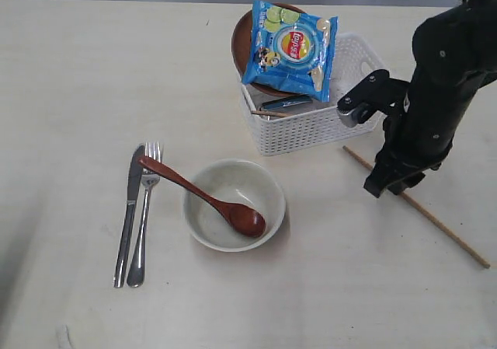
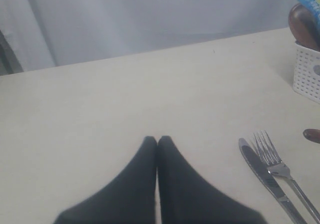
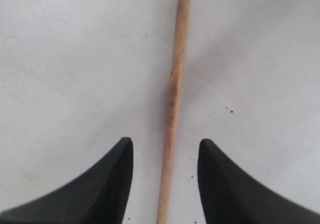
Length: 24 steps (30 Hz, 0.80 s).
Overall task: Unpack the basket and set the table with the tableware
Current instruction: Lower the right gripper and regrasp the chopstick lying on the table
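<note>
- Your right gripper [image 3: 165, 140] hangs low over the table [image 1: 78, 69]; its 2 black fingers [image 3: 107, 184] stand parted, released, gripping nothing.
- Directly between those fingers lies 1 wooden chopstick [image 3: 175, 84], flat on the table; it touches neither finger, with a gap on each side; it runs out ahead of the fingertips and back under the gripper.
- Near the gripper, toward the middle of the table, stands the white basket [image 1: 311, 135]; the end of a 2nd chopstick [image 1: 268, 113] shows inside it.
- A blue chip bag [image 1: 293, 47] leans over the part of the basket farthest from the gripper; the brown plate [image 1: 241, 42] stands tilted behind the bag.
- Farther off, past the basket, the off-white bowl [image 1: 233, 165] sits on the table; the red-brown spoon [image 1: 210, 197] has its head inside the bowl, and its handle slopes out over the rim away from the gripper, ending over the fork's tines.
- Farthest from that gripper lie the fork [image 1: 144, 217] and the knife [image 1: 128, 217], side by side; the knife is on the far side.
- Your left gripper [image 2: 157, 140] shows only in its own wrist view; its fingers are pressed together, clenched on nothing, over bare table; the knife and fork lie ahead of it and off to one side, with the basket beyond them.
</note>
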Motion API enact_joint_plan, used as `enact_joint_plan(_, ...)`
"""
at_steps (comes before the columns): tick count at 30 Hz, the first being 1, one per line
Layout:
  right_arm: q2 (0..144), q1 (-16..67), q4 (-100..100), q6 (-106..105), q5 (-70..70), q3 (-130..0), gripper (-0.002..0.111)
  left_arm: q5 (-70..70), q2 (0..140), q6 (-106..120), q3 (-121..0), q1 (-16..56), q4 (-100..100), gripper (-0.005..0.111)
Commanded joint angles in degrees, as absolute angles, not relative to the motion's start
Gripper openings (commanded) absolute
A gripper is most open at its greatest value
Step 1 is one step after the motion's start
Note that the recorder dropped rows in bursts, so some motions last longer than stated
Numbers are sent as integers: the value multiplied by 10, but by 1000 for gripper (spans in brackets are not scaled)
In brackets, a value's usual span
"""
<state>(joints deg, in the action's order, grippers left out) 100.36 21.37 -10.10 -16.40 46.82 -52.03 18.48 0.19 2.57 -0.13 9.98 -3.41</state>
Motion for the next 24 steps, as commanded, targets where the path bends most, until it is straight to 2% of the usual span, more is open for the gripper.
enact_joint_plan(1, 1007, 212, -106, -173, 487, -513, 41, 185, 0, 25, 0, 98, -29, 0)
enact_joint_plan(14, 1062, 212, -111, -151, 421, -478, 41, 185, 0, 25, 0, 98, -29, 0)
enact_joint_plan(15, 1062, 212, -111, -151, 425, -479, 36, 185, 0, 25, 0, 98, -29, 0)
enact_joint_plan(18, 1062, 212, -111, -151, 446, -479, 2, 185, 0, 25, 0, 98, -29, 0)
enact_joint_plan(24, 1041, 214, -111, -132, 470, -479, 0, 185, 0, 25, 0, 98, -29, 0)
